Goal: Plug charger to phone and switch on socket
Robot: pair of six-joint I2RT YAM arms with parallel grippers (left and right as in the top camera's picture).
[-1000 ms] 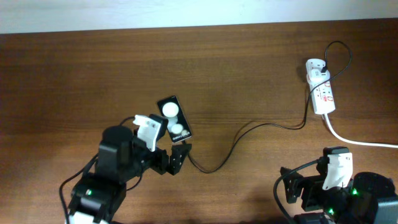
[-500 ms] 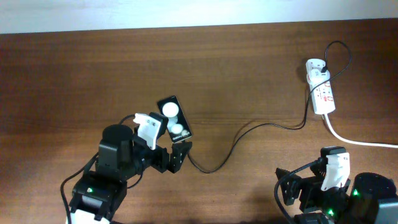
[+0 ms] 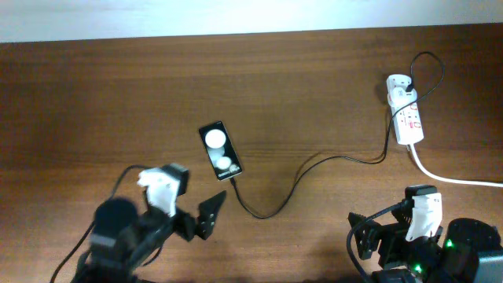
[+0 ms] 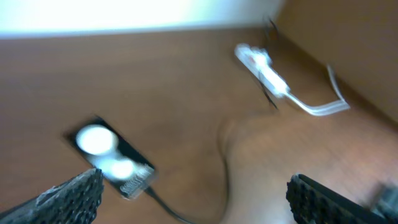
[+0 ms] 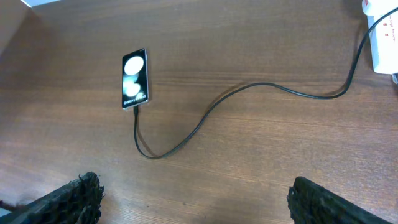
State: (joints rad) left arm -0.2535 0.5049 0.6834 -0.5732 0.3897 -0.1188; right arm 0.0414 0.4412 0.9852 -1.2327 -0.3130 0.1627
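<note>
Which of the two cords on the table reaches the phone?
The thin black charger; its tip meets the phone's end. The thick white cord runs from the socket off to the right.

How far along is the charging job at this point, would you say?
Apparently done: the charger tip meets the end of the phone. In hand: nothing; the left gripper and right gripper are both open and empty. Left: switching on the socket, which neither gripper is near.

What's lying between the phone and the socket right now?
Only the charger, its black cable snaking across bare table from the phone to the socket; the overhead view shows it.
</note>
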